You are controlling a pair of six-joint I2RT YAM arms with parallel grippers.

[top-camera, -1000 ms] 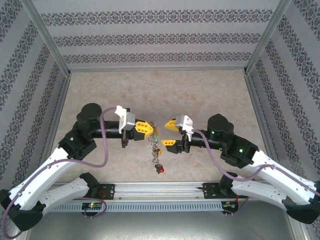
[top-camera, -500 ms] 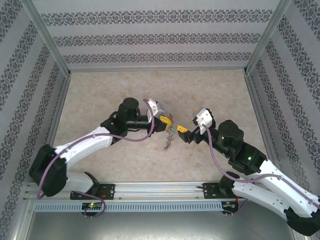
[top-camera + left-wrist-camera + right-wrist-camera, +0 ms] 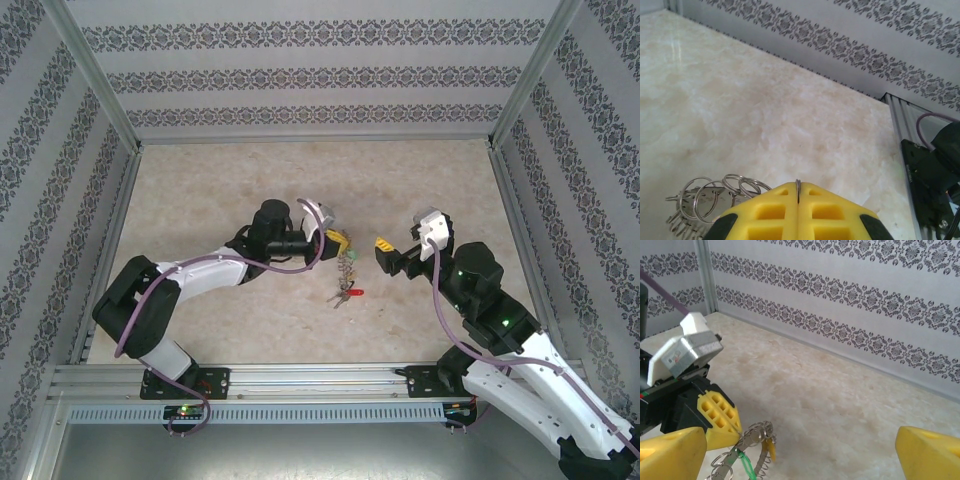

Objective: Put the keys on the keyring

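Patterned grey walls (image 3: 320, 75) close in a pale marbled desk (image 3: 200, 190), and both arms meet near its middle. Seen from above, the left hand (image 3: 341, 240) has its yellow fingers (image 3: 770, 210) pressed tight together, pinching the thin wire of the keyring (image 3: 347, 265), which trails from it toward the near edge. The keys (image 3: 346, 295), one with a red tag, sit at its lower end; I cannot tell whether they touch the desk. Just beside it, the right hand (image 3: 383, 245) is spread wide and grips nothing.
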